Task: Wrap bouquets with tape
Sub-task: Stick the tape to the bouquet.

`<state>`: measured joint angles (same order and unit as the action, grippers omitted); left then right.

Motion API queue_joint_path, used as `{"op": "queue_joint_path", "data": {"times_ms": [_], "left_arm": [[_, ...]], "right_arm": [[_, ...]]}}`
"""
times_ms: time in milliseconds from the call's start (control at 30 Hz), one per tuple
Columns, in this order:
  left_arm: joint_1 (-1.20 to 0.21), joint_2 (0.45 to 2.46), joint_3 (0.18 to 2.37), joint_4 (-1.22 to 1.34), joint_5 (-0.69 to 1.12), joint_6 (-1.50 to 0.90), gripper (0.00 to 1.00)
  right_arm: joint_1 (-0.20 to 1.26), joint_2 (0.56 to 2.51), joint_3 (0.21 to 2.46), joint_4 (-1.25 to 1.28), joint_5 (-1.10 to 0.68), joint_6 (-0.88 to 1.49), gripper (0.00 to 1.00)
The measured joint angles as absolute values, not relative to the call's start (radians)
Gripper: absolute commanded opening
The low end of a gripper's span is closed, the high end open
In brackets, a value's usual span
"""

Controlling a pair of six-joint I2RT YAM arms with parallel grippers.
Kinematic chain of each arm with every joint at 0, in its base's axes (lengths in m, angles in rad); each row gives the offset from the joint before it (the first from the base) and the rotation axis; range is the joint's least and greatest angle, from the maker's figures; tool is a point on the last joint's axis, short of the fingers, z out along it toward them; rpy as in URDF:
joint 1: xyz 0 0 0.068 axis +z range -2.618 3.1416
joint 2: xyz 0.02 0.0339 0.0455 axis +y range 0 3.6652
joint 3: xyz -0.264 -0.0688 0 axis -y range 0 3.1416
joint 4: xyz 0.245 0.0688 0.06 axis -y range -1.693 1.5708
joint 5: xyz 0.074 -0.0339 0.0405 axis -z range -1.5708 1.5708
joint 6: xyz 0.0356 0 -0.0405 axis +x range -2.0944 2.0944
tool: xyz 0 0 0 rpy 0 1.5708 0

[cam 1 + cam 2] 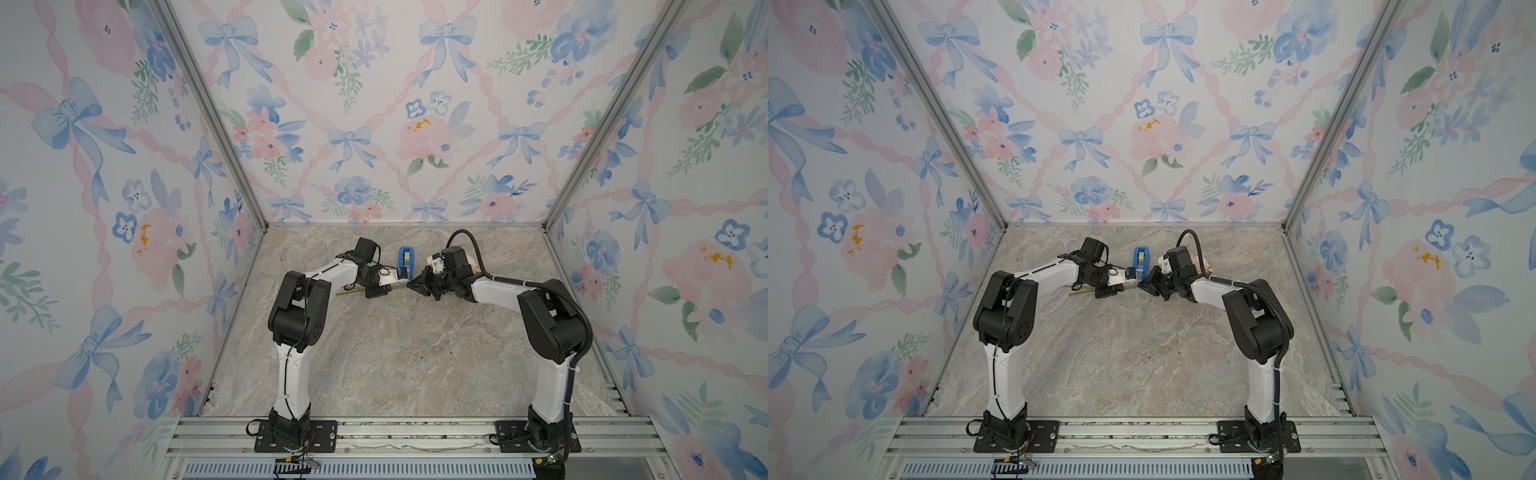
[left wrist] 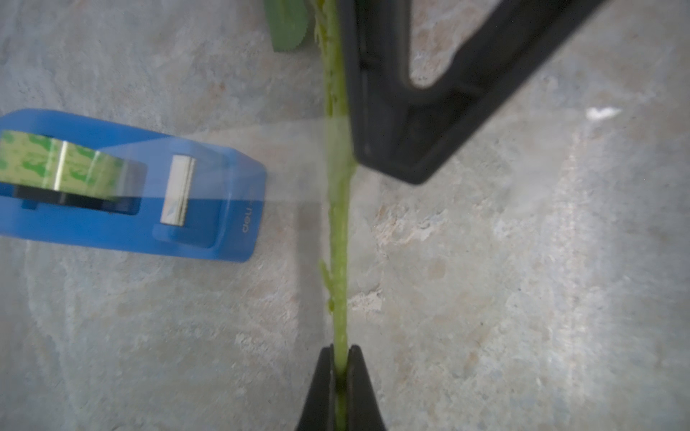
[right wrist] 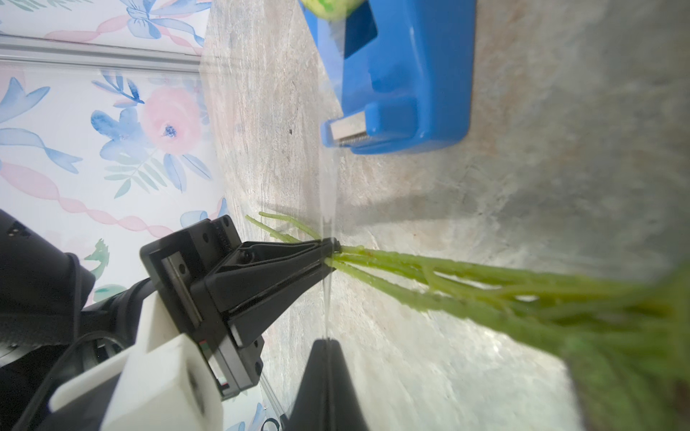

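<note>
Blue dispenser sits at 12 o'clock of the bouquet stems. My left gripper is closed tight on the stems. My right gripper is closed, pinching the tape strip that crosses them.

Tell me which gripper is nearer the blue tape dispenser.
Right. The right gripper is just off the tape dispenser, at its cutter end; the left gripper clamps the bouquet stems further away.

Two arms are showing, each carrying one gripper: left gripper, right gripper. One blue tape dispenser is holding one roll of tape; one bouquet is showing.
</note>
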<state>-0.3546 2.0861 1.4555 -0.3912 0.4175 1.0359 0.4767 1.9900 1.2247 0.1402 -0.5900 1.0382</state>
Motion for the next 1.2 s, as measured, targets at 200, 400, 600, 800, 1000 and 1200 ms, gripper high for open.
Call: {"op": "queue_joint_path", "data": {"times_ms": [200,400,600,800,1000,1200], "left_arm": [[-0.355,2.086,1.457,-0.392,0.43,1.034,0.0],[-0.353,2.086,1.468,-0.395,0.442,1.026,0.0],[-0.353,2.08,1.469,-0.402,0.454,1.019,0.0],[-0.353,2.072,1.469,-0.402,0.473,1.01,0.0],[-0.353,2.062,1.469,-0.398,0.481,1.008,0.0],[-0.353,2.062,1.469,-0.399,0.481,1.009,0.0]], "right_arm": [[0.481,1.996,1.225,0.107,-0.559,1.0,0.0],[0.482,2.024,1.225,0.089,-0.533,0.975,0.0],[0.489,2.036,1.238,0.075,-0.496,0.948,0.06],[0.502,2.084,1.295,0.021,-0.456,0.905,0.13],[0.511,2.103,1.329,-0.051,-0.401,0.857,0.28],[0.521,2.064,1.33,-0.09,-0.343,0.765,0.63]]}}
